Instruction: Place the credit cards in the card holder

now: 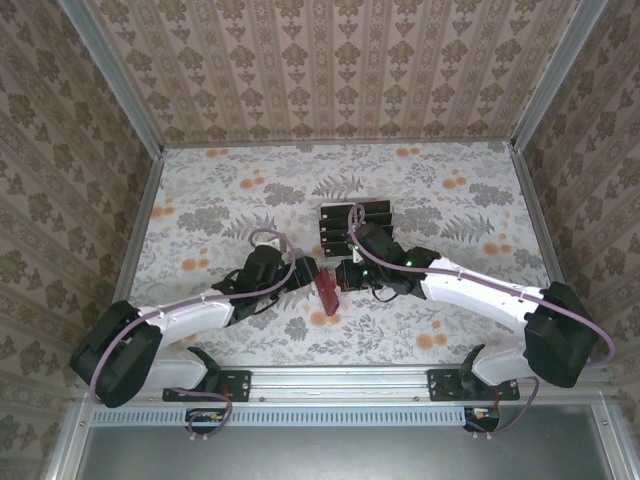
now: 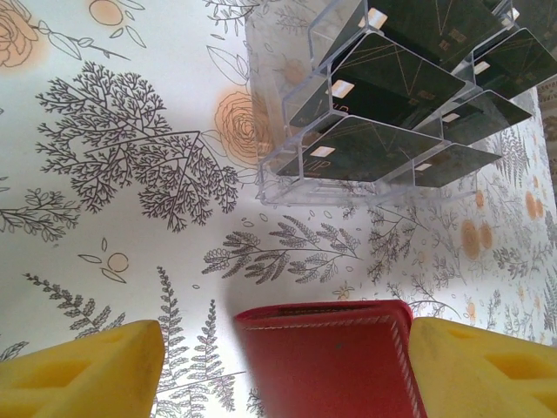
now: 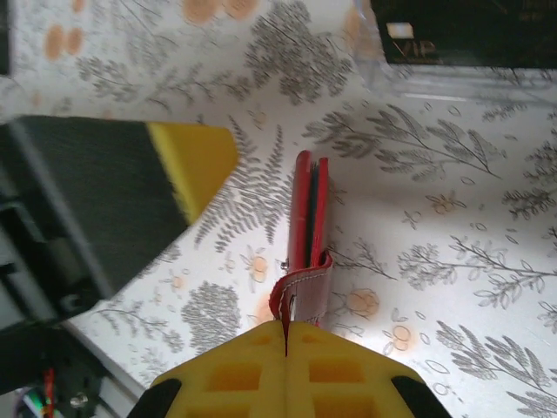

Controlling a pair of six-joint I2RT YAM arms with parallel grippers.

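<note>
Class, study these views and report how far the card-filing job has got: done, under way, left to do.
Done: nothing evident; the credit cards sit in the clear rack. In hand: the right gripper is shut on a flap of the folded card holder, the left gripper open either side of it. Left: open the holder and move each card in.

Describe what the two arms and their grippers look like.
The left arm and right arm both have white shells with bulky black joints, and a lilac cable loops along each. The left gripper and right gripper carry chunky yellow fingers with rectangular recesses moulded in, on black backing. Small green lights glow near the right wrist.
</note>
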